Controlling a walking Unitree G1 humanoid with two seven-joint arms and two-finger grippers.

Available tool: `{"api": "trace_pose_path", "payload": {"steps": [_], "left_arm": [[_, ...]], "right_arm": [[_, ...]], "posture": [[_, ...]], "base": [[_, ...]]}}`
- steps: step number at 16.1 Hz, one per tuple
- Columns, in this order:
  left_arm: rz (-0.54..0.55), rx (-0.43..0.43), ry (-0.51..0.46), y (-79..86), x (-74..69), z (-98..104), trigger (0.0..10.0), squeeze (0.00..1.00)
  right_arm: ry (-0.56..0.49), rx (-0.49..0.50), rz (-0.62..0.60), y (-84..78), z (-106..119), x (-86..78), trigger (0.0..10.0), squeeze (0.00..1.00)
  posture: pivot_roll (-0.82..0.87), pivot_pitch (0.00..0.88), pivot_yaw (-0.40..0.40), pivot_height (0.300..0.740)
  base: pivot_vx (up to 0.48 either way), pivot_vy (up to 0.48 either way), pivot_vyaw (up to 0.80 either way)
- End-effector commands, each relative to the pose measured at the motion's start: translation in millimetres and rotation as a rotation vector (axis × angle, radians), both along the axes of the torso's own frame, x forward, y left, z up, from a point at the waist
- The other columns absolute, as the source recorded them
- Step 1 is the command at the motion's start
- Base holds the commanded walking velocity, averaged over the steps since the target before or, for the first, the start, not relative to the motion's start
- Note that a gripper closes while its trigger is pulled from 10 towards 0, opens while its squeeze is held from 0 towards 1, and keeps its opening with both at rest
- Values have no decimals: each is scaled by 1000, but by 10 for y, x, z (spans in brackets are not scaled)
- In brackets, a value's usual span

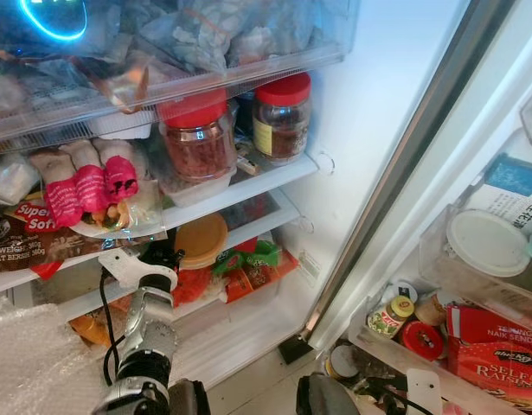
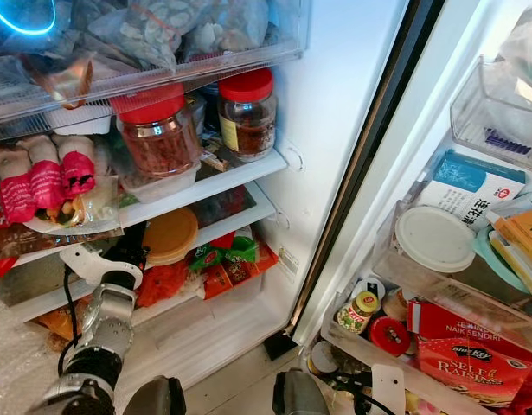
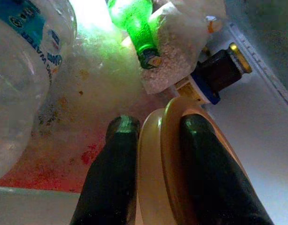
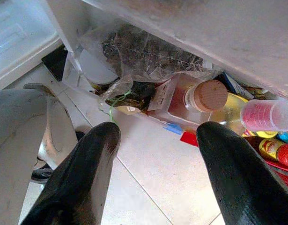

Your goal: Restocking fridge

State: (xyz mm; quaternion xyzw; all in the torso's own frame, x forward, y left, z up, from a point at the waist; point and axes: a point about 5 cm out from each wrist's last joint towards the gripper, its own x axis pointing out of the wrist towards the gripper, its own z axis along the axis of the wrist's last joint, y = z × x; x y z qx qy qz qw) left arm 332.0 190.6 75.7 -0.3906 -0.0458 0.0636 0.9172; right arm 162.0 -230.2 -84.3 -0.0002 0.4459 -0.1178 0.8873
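Two black fingers (image 3: 111, 178) of the left gripper (image 3: 155, 140) clamp the rim of a tan-lidded container (image 1: 201, 240), which sits on the fridge's lower shelf (image 1: 248, 226) beside green-and-orange packets (image 1: 253, 264). The right gripper (image 4: 155, 154) hangs idle over the floor by the door bins, jaws spread and empty. To seat the container well, it should probably be slid level and deeper, clear of the green bottle (image 3: 136, 23) behind, before the jaws let go.
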Motion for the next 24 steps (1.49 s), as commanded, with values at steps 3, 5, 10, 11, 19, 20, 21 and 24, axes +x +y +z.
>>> {"api": "trace_pose_path", "payload": {"steps": [3,5,10,11,19,20,21,24], "left_arm": [[20,-13,-4,4,69,54,10000,0],[24,-22,-11,6,89,71,10000,0],[36,-26,-21,31,88,78,10000,1000],[38,-25,-27,42,81,79,10000,1000],[-31,-63,-102,27,-79,53,10000,1000],[-34,-57,-106,41,-117,38,10000,259],[-49,-56,-115,40,-151,29,10000,0],[-114,-57,-141,-9,-210,28,10000,0]], "right_arm": [[5,-1,-18,-19,-9,-33,10000,0],[6,-2,-16,-22,-10,-38,10000,0],[7,-3,-17,-24,-10,-39,10000,0],[7,-3,-17,-24,-10,-37,10000,0],[7,-3,-15,-25,-11,-42,10000,0],[7,-3,-15,-26,-11,-42,10000,0],[7,-2,-13,-26,-10,-40,10000,0],[6,-1,-9,-25,-8,-34,10000,0]], "posture": [[-192,102,-56,645],[-193,105,-58,645],[-195,106,-57,645],[-193,106,-57,645],[-190,101,-55,645],[-190,101,-55,645],[-185,100,-56,645],[-183,99,-58,645]], "base": [[0,0,0],[0,0,0],[0,0,0],[0,0,0],[0,0,0],[0,0,0],[0,0,0],[0,0,0]]}}
